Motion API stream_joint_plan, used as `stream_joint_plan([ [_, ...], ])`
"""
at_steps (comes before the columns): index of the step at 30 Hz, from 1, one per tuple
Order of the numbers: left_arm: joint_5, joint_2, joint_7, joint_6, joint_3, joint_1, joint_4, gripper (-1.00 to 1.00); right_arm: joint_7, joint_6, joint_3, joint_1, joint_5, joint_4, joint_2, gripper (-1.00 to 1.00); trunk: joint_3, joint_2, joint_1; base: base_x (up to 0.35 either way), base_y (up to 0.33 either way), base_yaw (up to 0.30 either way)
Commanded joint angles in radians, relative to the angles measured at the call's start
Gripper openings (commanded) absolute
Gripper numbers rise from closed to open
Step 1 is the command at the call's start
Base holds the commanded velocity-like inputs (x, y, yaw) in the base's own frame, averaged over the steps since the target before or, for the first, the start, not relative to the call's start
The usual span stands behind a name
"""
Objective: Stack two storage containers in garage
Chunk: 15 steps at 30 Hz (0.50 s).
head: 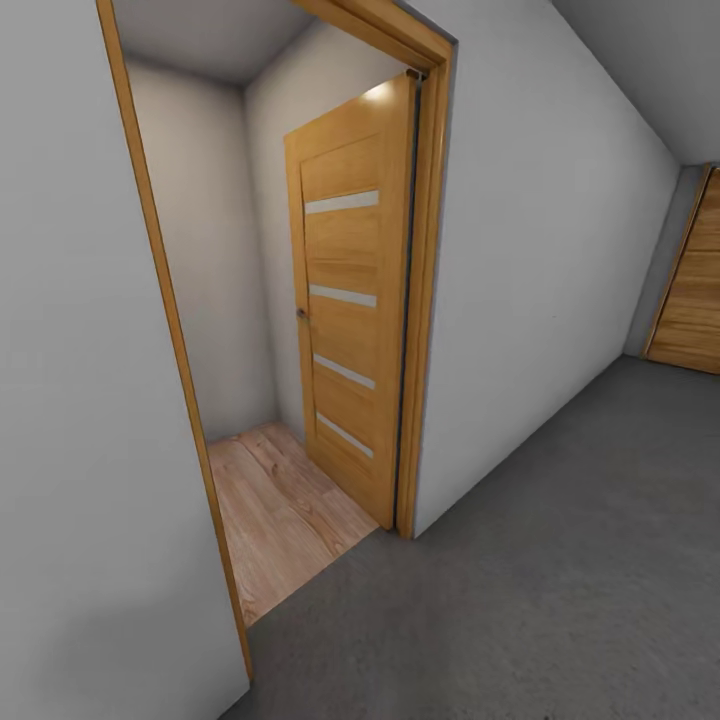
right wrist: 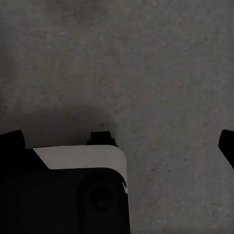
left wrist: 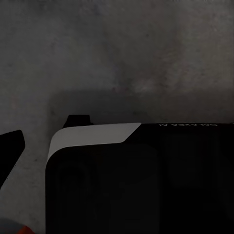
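Right pincer point(right wrist: 117, 141) spread above concrete floor point(right wrist: 161, 73), open door point(head: 350, 320) ahead

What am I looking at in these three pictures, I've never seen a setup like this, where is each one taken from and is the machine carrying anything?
These are simulator renders from a wheeled robot with two arms. The large picture comes from a camera on its head: it stands on a dark grey concrete floor facing an open wooden door with frosted glass strips. Beyond the doorway lies a light wood plank floor, and pale grey walls stand on both sides. A second wooden door shows far right.

The other two pictures come from cameras on each wrist, looking down at the same concrete. The black and white shape in them is the robot's own body. Dark finger tips of each tool poke in at the edges, and the right tool is open. Nothing can be seen held.
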State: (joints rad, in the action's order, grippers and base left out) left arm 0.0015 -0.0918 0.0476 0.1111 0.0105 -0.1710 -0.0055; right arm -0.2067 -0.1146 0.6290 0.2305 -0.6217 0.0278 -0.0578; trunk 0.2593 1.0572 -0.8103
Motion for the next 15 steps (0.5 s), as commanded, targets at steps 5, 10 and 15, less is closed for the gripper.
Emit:
stream_joint_plan([
  [5, 0.000, 0.000, 0.003, 0.004, 0.000, -0.001, 0.001, 1.00, 0.000, -0.005, 0.009, 0.001, -0.008, 0.003, -0.001, 1.00, 0.001, 0.001, 0.000, 0.000, 0.000, 0.000],
  [10, 0.000, 0.000, 0.003, 0.004, 0.000, -0.001, 0.001, 1.00, 0.000, -0.005, 0.009, 0.001, -0.007, 0.003, 0.000, 1.00, 0.001, 0.001, 0.000, 0.000, 0.000, 0.000],
  [15, 0.000, 0.021, 0.010, 0.007, 0.003, -0.001, -0.001, 1.00, 0.006, -0.010, 0.015, -0.022, 0.000, 0.004, -0.002, 1.00, 0.001, 0.001, 0.000, 0.000, 0.000, 0.000],
])
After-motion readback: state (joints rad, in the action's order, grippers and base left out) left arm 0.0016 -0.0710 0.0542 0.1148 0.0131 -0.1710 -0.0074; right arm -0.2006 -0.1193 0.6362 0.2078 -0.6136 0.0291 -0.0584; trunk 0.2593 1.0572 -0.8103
